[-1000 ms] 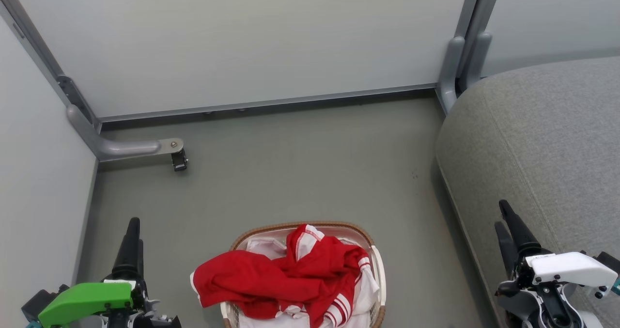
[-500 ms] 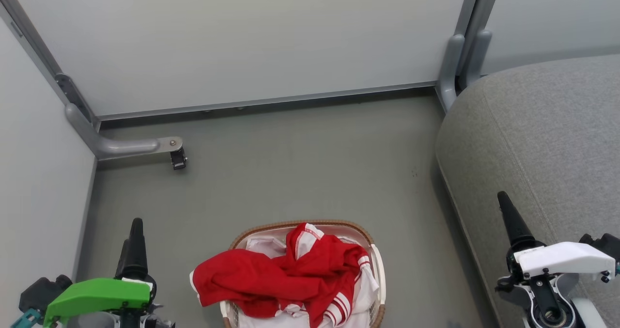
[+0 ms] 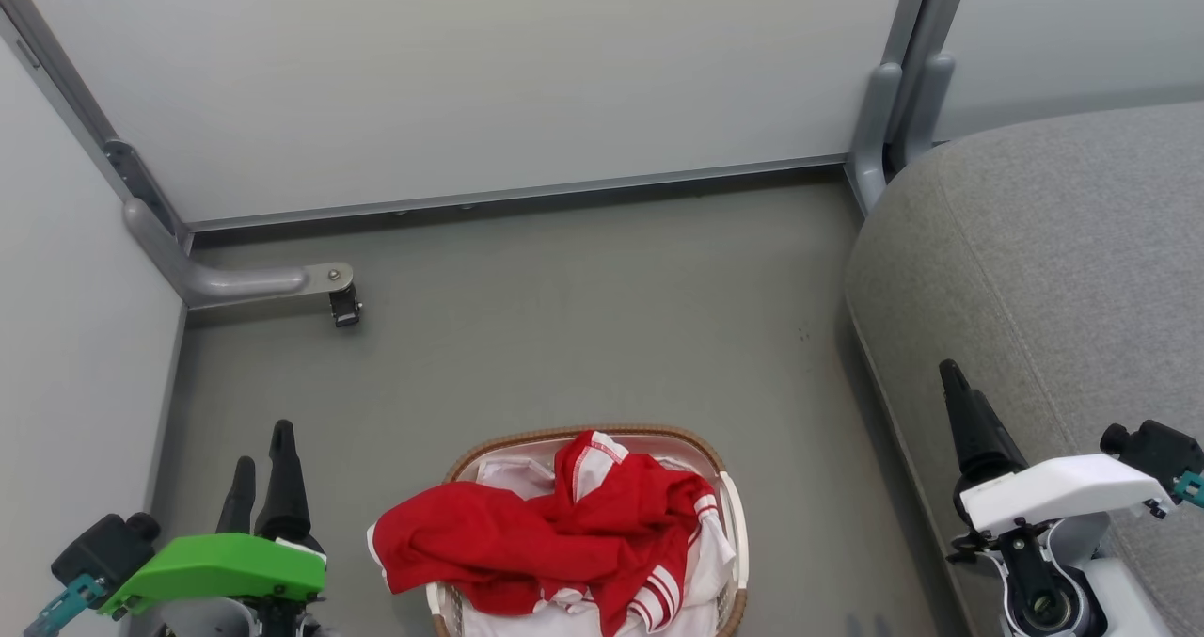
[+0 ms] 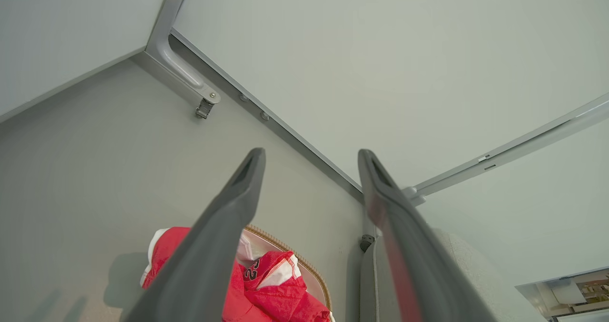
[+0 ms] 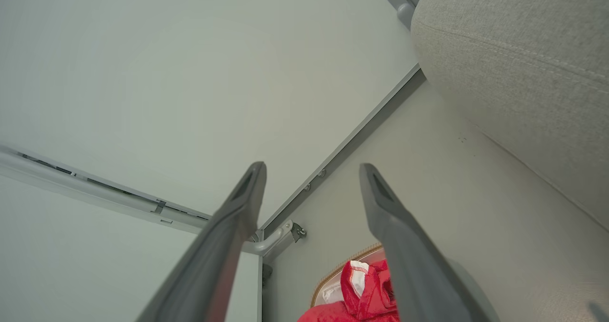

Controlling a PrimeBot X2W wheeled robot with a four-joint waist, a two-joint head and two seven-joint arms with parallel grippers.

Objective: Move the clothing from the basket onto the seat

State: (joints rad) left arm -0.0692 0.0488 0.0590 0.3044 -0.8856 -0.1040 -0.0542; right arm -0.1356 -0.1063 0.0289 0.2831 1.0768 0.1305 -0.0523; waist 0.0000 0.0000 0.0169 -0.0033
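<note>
The red clothing [image 3: 527, 543] lay heaped in the basket [image 3: 649, 432] on the floor [image 3: 583, 317], one fold spilling over its left rim, and the grey seat [image 3: 1053, 270] stood off to the right. The left tool [image 4: 311, 156] and the right tool [image 5: 312, 169] hung on either side of the basket, both spread open and holding nothing.

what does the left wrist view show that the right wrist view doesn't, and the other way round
Left wrist view: the open left hand, a black number printed on the clothing, a bright opening at lower right. Right wrist view: the open right hand, the weave and seam of the seat close up. Both: clothing in the basket, the seat, grey floor, the wall bracket.
</note>
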